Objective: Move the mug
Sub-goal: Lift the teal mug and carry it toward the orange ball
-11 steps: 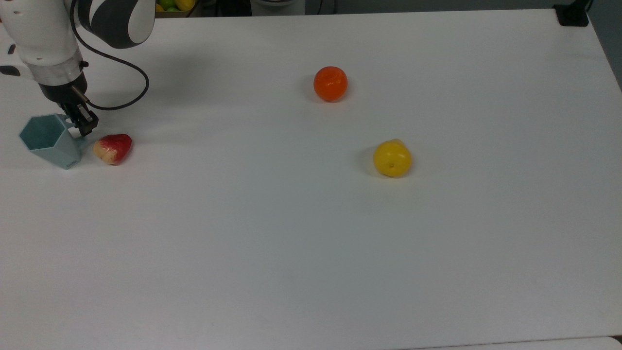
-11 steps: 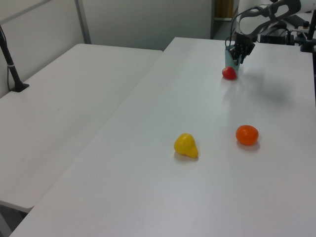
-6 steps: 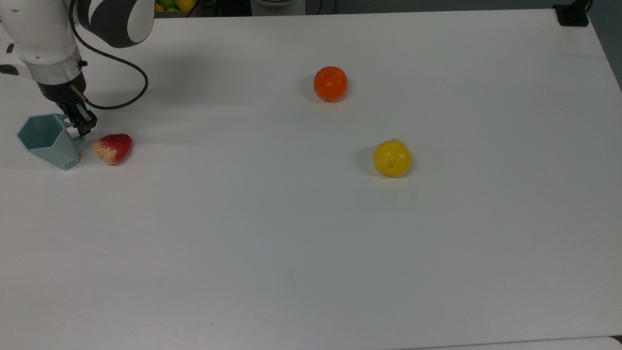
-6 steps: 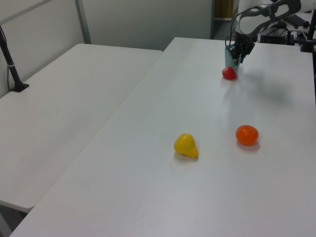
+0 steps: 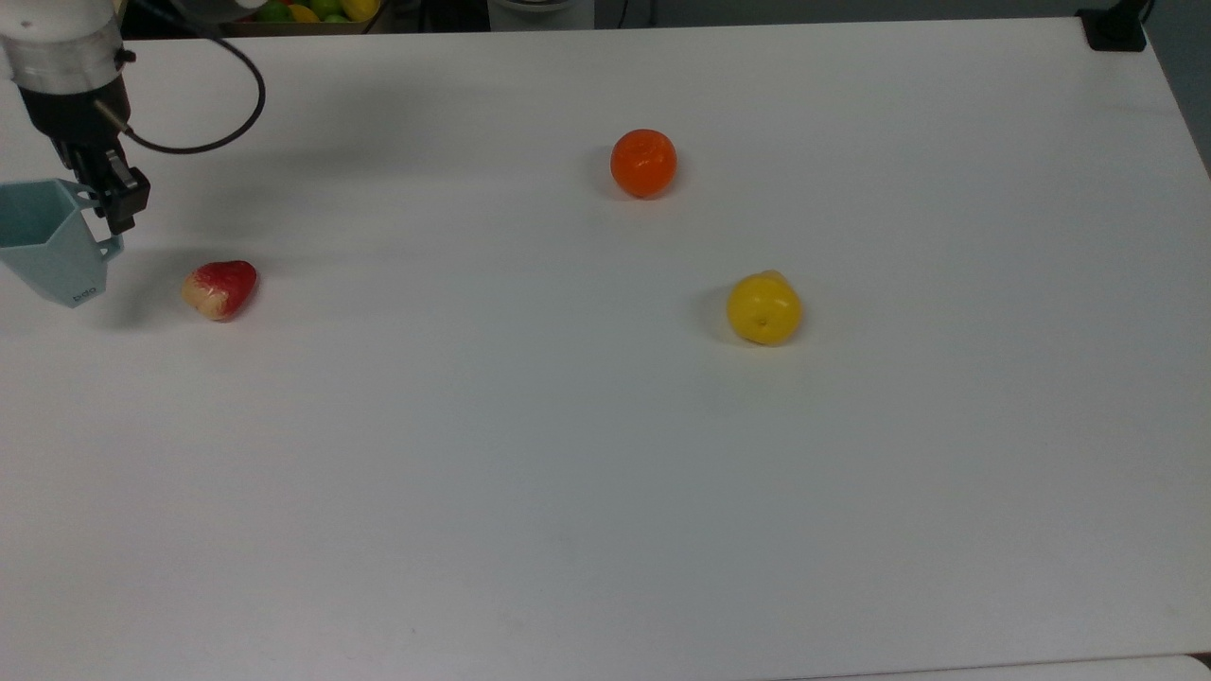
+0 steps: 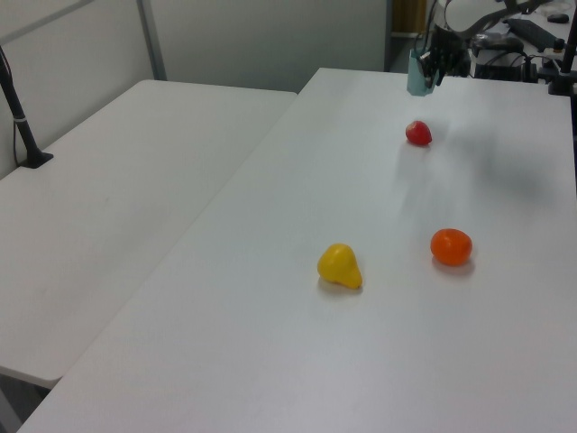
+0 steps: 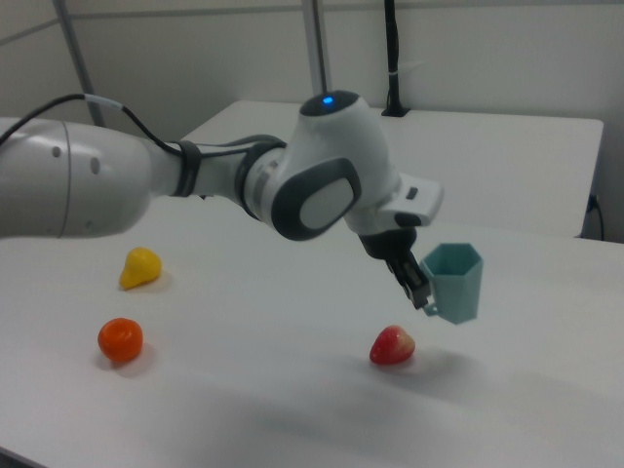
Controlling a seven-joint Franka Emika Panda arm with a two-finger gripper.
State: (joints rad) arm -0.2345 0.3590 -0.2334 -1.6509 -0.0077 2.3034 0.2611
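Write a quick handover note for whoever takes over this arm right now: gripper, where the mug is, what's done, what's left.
Gripper: shut on the mug's handle.
Mug: in the air, upright, clear of the table, above and beside the red fruit.
Orange fruit and yellow fruit sit apart, mid-table.
Done: grasp and lift.
Left: carry the mug to a free spot, set it down, release.
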